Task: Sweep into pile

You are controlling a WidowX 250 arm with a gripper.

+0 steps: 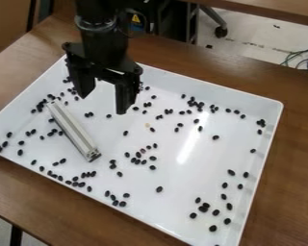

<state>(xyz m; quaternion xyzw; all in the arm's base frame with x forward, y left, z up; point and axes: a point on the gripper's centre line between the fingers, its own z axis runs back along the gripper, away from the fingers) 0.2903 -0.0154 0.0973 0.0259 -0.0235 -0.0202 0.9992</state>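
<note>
Pincer (pixel 104 98), black, two-fingered: one, hanging over the tray's 11 o'clock part, fingers well apart, nothing between them.

Metal bar (pixel 74 130), silver, grooved, straight: one, lying in the tray at 8 o'clock from the pincer and apart from it. Upper end towards 11 o'clock, beside a bean cluster; lower end, dark-faced, towards 5 o'clock.

Black beans (pixel 159 189), small, oval: many, scattered on both sides of the bar. Loose clusters, from the tray's middle: near the wall at 10 o'clock; 1 to 2 o'clock; near the wall between 2 and 3; between 4 and 5; near the wall between 6 and 7. A further cluster at the middle; a few in the corner at 9 o'clock.

Pale speck (pixel 147 125): one, at 5 o'clock from the pincer.

Tray (pixel 268 144), white, shallow, four-sided, set aslant on the table (pixel 291 168), brown, wood-look.

Background: chair wheel (pixel 221 32), black, on the floor at 1 o'clock; thin cables (pixel 301 57) at 2 o'clock.
</note>
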